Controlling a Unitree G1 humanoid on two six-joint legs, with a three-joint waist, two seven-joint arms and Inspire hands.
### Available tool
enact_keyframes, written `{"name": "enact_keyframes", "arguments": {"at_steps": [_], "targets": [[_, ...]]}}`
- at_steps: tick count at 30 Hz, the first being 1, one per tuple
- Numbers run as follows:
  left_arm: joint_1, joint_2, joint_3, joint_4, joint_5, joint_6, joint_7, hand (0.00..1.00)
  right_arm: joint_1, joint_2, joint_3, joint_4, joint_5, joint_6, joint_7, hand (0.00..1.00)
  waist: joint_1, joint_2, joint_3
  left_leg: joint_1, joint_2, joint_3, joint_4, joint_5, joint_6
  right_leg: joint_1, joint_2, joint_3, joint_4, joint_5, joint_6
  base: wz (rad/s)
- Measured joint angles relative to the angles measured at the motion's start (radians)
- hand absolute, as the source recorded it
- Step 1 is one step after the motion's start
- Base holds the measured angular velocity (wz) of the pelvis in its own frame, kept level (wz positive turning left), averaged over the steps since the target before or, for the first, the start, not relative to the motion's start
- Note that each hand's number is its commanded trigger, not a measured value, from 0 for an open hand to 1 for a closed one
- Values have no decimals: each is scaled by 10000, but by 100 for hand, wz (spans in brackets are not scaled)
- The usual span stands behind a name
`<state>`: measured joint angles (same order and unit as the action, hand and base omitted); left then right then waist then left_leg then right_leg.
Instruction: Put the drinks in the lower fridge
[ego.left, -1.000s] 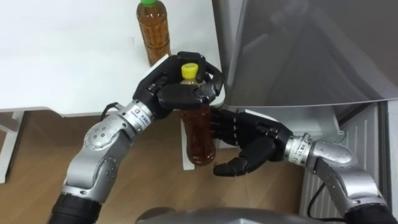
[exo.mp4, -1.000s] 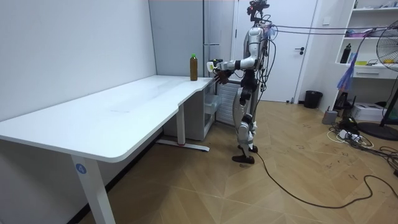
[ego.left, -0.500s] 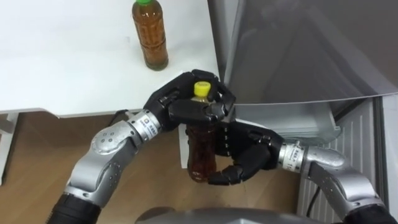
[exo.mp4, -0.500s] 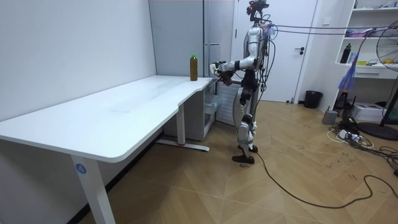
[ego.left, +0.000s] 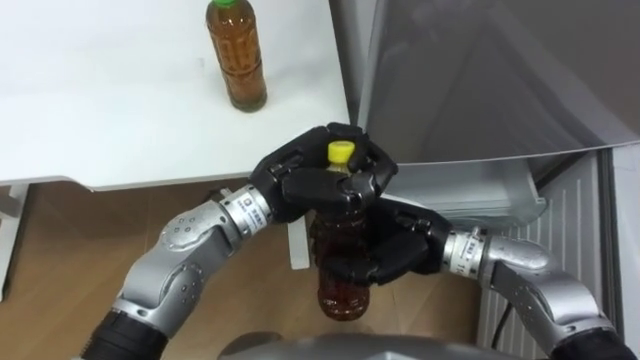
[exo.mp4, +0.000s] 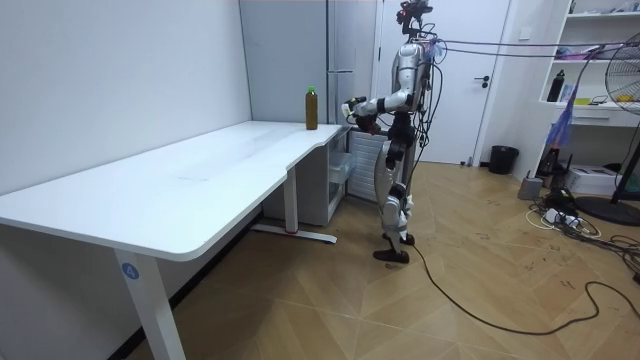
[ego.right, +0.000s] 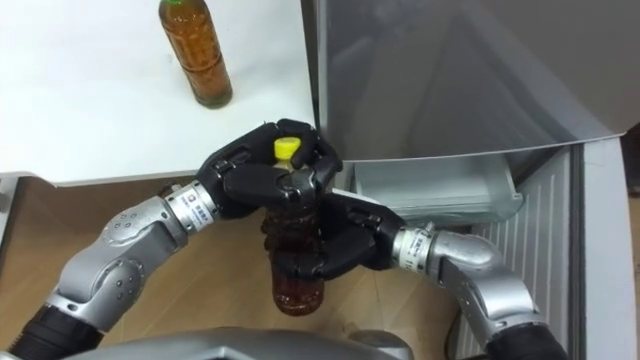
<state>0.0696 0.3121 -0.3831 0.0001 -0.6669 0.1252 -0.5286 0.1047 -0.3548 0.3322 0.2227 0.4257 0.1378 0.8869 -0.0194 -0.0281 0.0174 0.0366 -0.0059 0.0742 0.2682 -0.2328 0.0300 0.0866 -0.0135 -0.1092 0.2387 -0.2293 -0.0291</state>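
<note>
Holding a yellow-capped bottle (ego.left: 345, 292) of brown drink upright in both hands, the robot stands at the far end of a white table (ego.left: 100, 110), just off its corner. The left hand (ego.left: 300, 185) is curled round the bottle's neck and shoulder, its fingers wrapped close under the yellow cap (ego.left: 341, 152). The right hand (ego.left: 400, 258) is curled round the bottle's middle from the opposite side, directly below the left hand. The bottle's base hangs free beneath both hands, over the wooden floor (ego.left: 60, 260), beside the table's edge and not resting on it.

A second bottle (ego.left: 235, 55), green-capped and filled with the same brown drink, stands upright on the table near that corner, apart from the hands.

Just past the table's corner rises a grey fridge (ego.left: 480, 70). A pale shelf (ego.left: 465, 190) shows low on it, so its lower part seems to stand open, though the close view leaves this unsure.

In the room view the robot stands upright at the table's far end, in front of the fridge, both arms raised before its chest.
</note>
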Motion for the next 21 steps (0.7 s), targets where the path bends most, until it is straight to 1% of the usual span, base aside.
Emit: {"name": "enact_keyframes", "arguments": {"at_steps": [5, 7, 8, 9, 14, 17, 21], "targets": [[0, 108, -89, 0, -92, -1, -24, 100, -74, -70, 186, 1, 15, -52, 14, 100, 1, 17, 1, -3, 1, 9, -11, 0, 0, 2, 1, 18, 19, 0, 0, -1], [0, 141, -112, 0, -98, 0, -32, 70, -75, -73, 221, 1, 22, -56, 19, 100, 3, 19, 1, -6, 1, 10, -11, 0, 0, 3, 1, 19, 20, 0, 0, 0], [0, 145, -113, 0, -99, 0, -36, 12, -76, -73, 227, 1, 24, -56, 18, 100, 3, 19, 1, -6, 1, 10, -11, 0, 0, 2, 1, 20, 20, 0, 0, 0], [0, 150, -126, -1, -99, -1, -57, 0, -79, -73, 245, 2, 26, -56, 16, 100, 3, 19, 1, -7, 1, 10, -12, 0, 0, 2, 1, 21, 20, 0, 0, 0], [-27, 194, -136, 0, -98, -17, -74, 0, -81, -109, 393, 4, 65, -56, 55, 100, -9, 20, 1, -14, 1, 13, -10, 0, 0, 6, -3, 7, 10, 0, 0, 0], [-189, 277, -115, -1, -88, -30, -75, 0, -77, -161, 448, 72, 63, -36, 196, 100, 1, 23, 4, -28, 1, 39, 15, 0, 0, 22, -7, -1, -4, 1, 0, 0], [-290, 246, -63, -4, -15, -172, -72, 0, -68, -192, 456, 428, 59, 166, 263, 100, 29, 68, 36, 25, -5, 48, -11, -1, 2, 79, -12, -5, -10, 0, 2, -1]]}}
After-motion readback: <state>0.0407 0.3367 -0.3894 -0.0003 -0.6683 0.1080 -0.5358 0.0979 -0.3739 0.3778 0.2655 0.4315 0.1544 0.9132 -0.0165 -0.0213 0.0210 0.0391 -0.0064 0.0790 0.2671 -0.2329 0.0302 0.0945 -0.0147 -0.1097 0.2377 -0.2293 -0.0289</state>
